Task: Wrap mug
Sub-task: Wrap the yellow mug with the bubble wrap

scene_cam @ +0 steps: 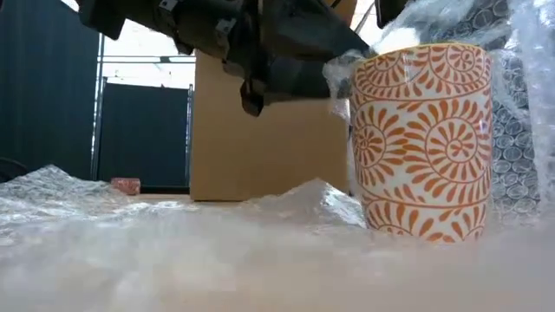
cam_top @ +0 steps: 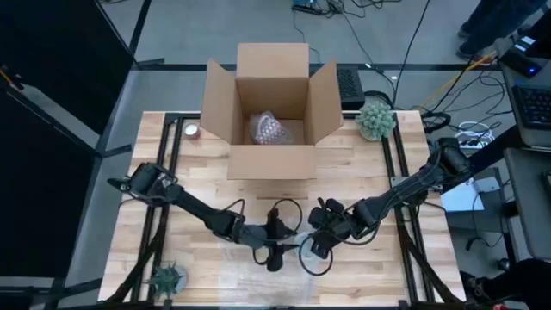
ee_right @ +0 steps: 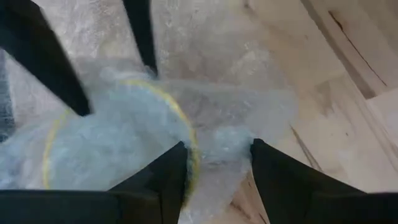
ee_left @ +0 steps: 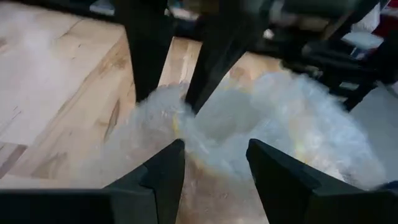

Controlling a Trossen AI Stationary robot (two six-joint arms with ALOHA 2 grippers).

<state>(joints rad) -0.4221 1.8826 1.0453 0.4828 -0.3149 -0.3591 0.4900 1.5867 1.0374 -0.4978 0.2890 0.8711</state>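
Standing upright on the bubble wrap (scene_cam: 173, 234) near the front middle of the wooden surface (cam_top: 379, 267), the orange-patterned mug (scene_cam: 422, 143) has wrap draped over its rim. The left hand (ee_left: 214, 163) and right hand (ee_right: 219, 163) meet above it, each with fingers apart. A cardboard box (cam_top: 271, 112) sits behind.

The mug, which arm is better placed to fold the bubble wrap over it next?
Probably the right. Its gripper hangs open over the mug rim with bubble wrap between its fingers; the left gripper sits beside it.
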